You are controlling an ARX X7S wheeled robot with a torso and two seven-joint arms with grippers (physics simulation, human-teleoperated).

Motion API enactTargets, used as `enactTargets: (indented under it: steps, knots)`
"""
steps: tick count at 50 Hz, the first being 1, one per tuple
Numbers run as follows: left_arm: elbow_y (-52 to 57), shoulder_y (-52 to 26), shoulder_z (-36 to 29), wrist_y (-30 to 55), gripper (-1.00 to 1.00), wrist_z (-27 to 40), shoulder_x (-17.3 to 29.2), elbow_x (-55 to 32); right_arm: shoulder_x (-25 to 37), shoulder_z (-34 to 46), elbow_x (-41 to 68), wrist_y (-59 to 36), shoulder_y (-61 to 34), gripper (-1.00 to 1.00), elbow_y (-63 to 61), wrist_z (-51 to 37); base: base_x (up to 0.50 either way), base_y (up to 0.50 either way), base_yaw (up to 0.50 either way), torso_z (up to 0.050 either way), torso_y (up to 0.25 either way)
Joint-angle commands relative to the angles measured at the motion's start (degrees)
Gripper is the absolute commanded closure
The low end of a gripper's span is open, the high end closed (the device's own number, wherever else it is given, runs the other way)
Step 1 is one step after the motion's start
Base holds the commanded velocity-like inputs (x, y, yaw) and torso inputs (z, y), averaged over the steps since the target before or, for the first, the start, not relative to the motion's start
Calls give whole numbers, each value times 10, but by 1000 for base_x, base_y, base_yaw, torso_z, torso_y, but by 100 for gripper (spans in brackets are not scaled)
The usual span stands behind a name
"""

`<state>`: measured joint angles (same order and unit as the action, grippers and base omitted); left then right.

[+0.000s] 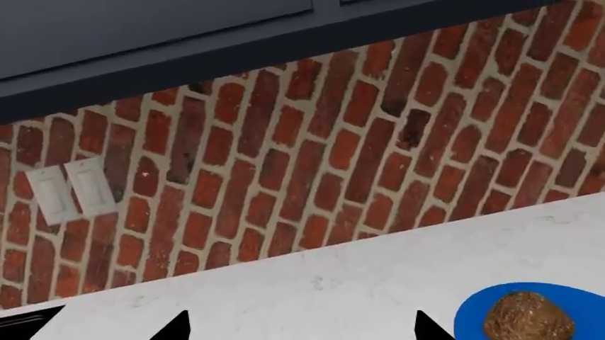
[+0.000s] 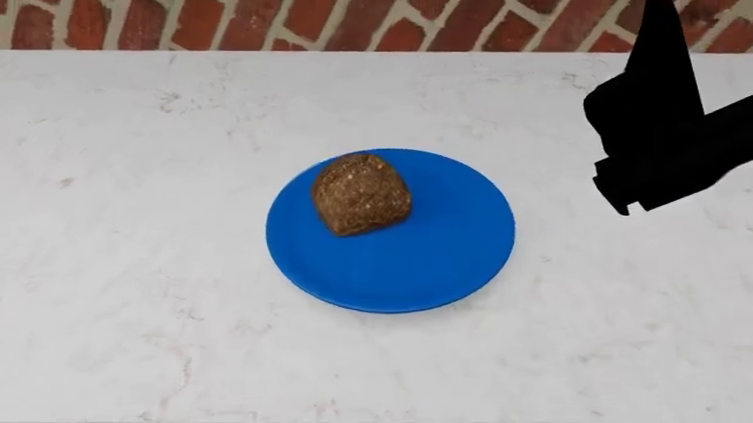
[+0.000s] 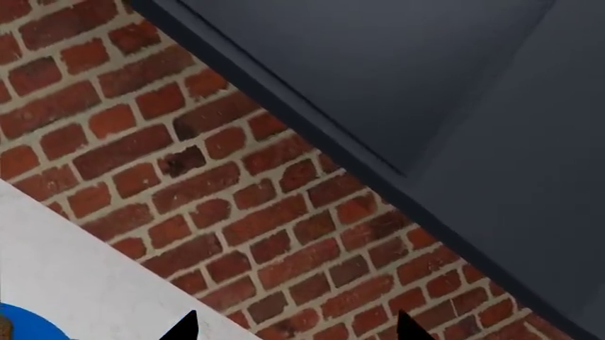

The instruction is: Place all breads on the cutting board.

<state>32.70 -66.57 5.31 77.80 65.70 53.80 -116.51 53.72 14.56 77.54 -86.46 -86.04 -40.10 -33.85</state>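
Note:
The dark brown, lumpy roll (image 2: 360, 194) sits on the round blue plate (image 2: 447, 256) in the middle of the white counter. In the left wrist view the roll (image 1: 528, 319) and plate (image 1: 477, 312) lie just beside my left gripper (image 1: 302, 329), whose fingertips are wide apart with nothing between them. My right gripper (image 3: 300, 329) is also open and empty, held above the counter to the plate's right; its arm shows as a black shape (image 2: 659, 132) in the head view. A sliver of the plate (image 3: 24, 324) shows in the right wrist view. The golden-orange roll and the cutting board are out of view.
A red brick wall (image 2: 353, 22) runs along the back of the white marble counter (image 2: 141, 264). Dark cabinets (image 1: 142, 42) hang above it, and two pale wall switches (image 1: 71, 190) are set in the brick.

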Motion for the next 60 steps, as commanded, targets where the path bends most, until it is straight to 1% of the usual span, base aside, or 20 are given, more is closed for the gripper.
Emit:
enactTargets:
  steps: [1,5,8,14,17,21,23,25,28,33,36,44,46,50,60]
  knots:
    - [3,4,0,-2,-100,-6,2,15,4,10,27,18,-10,-100,5,-5,402,-12,0,0,0]
    - [4,-13,-14,-9,-100,2,7,4,5,20,25,17,-18,-100,6,0,387,0,0,0,0]
    - [9,-3,-5,-5,-100,-5,6,16,5,21,28,22,-20,-100,5,0,340,0,0,0,5]
    - [10,-7,-14,-7,-100,-5,7,16,-1,31,36,18,-39,-100,13,-7,333,0,0,0,0]
    - [-1,-39,-26,-15,-100,1,18,1,0,35,36,20,-41,-100,13,-7,330,67,0,0,0]
    - [6,-22,-20,-13,-100,-5,13,11,1,37,41,24,-40,-100,13,-8,330,73,0,0,0]
    - [8,-17,-18,-16,-100,-5,13,10,4,48,34,25,-44,-100,-3,17,330,74,0,0,5]
    - [7,-19,-18,-18,-100,-6,16,9,-1,46,58,22,-52,-100,4,-1,334,70,0,0,0]
    - [9,-22,-21,-22,-100,-2,19,3,-1,53,47,31,-40,-100,4,5,331,67,0,0,0]
    - [9,-4,-9,-22,-100,-14,15,16,7,56,28,46,-21,-100,10,16,314,25,0,0,0]
    - [9,-10,-15,-24,-100,-11,16,14,7,54,43,44,-24,-100,12,5,299,0,0,0,3]
    - [11,-3,-12,-27,-100,-17,19,16,6,65,44,45,-26,-100,12,8,297,0,0,0,0]
    - [-1,15,-1,-50,-100,-13,17,-5,7,66,47,47,-23,-100,12,4,299,0,0,0,0]
    - [8,18,1,-39,-100,-20,17,11,8,70,42,51,-18,-100,11,7,294,0,0,0,3]
    - [11,15,-5,-40,-100,-24,18,16,9,80,36,51,-31,-100,24,16,291,0,0,0,1]
